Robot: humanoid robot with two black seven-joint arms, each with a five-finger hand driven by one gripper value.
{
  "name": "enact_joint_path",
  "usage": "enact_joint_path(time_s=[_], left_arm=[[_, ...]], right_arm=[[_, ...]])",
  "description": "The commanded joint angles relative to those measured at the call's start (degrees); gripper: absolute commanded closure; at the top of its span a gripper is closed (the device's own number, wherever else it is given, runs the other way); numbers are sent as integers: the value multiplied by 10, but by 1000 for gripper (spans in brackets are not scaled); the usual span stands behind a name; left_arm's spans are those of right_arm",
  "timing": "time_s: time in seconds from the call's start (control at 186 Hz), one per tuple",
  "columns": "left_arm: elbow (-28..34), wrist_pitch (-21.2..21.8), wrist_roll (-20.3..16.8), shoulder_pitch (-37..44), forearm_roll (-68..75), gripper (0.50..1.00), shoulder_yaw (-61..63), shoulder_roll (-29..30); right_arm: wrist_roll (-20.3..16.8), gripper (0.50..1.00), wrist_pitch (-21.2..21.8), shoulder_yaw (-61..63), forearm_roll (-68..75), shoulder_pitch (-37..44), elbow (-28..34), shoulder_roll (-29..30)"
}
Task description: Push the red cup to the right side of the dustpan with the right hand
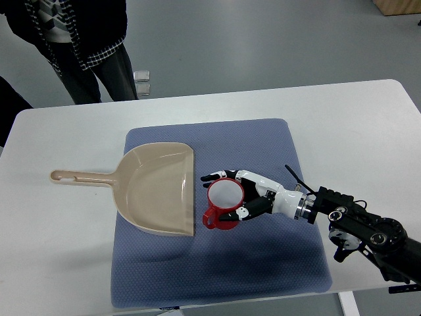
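Note:
A red cup [223, 205] with a white inside stands upright on the blue mat [263, 263], just right of the beige dustpan [158, 187]. The dustpan's open edge faces the cup and its handle points left. My right hand [231, 193] reaches in from the right edge and wraps the cup's right side: fingers [220, 176] curve over the far rim, the thumb sits at the near side by the cup's handle. The fingers touch the cup loosely rather than clamp it. My left arm does not show.
The mat lies on a white table [52, 257]. A person in dark clothes [79, 46] stands beyond the table's far left edge. The table's near edge runs near my forearm [358, 224].

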Motion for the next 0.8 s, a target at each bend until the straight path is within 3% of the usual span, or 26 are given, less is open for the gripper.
enact_joint_path(time_s=[0.0, 0.372, 0.797], left_arm=[[0, 0, 0, 0, 0, 500, 0, 0], [0, 0, 0, 0, 0, 500, 0, 0], [1, 0, 0, 0, 0, 500, 0, 0]], right_arm=[[0, 572, 10, 4, 0, 5, 0, -4], [0, 572, 44, 7, 4, 6, 4, -34], [0, 572, 44, 51, 9, 33, 3, -77]])
